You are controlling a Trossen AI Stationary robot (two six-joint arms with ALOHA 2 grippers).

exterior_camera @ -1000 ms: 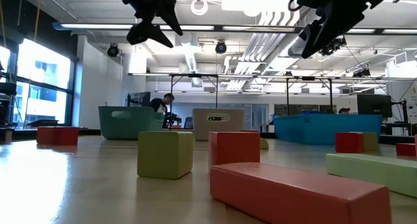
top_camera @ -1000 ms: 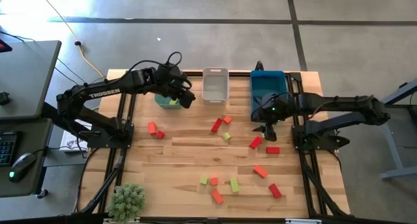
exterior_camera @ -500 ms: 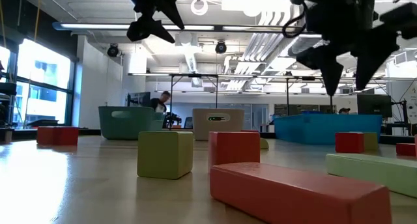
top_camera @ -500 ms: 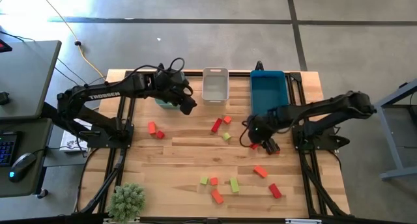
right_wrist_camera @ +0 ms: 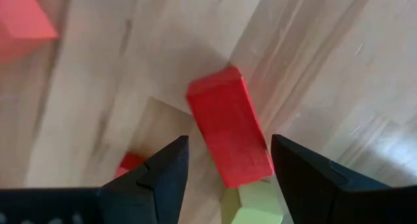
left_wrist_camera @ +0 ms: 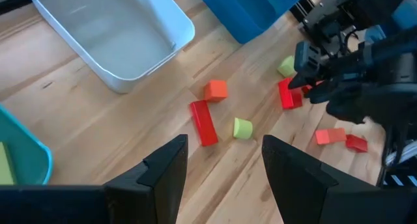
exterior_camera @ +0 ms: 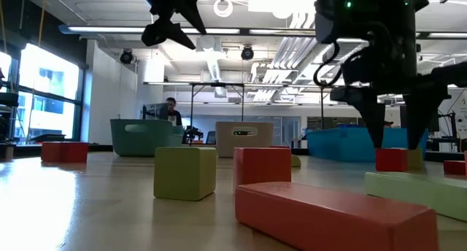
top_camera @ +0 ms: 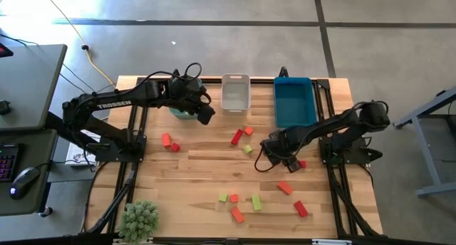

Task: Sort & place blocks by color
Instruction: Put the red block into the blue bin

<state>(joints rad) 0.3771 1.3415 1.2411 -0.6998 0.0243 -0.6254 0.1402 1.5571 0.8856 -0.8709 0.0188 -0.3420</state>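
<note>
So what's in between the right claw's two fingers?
A deep red block lies between the open right gripper's fingers, with a yellow-green block beside it; the right wrist view shows this.

Matt painted-looking blocks (top_camera: 238, 137) lie on a pale, visibly grained wood table (top_camera: 199, 174) beside smooth plastic bins (top_camera: 235, 93).

— Where do you have your right tool (top_camera: 276, 154) now?
— Low over the middle of the surface, right of centre, your right arm stretched leftward from its base. Its fingers (right_wrist_camera: 163, 178) stand apart, pointing down.
— And your left tool (top_camera: 203, 111)?
— Raised near the far left, arm bent across from its base, fingers (left_wrist_camera: 163, 172) spread, gripping nothing.
</note>
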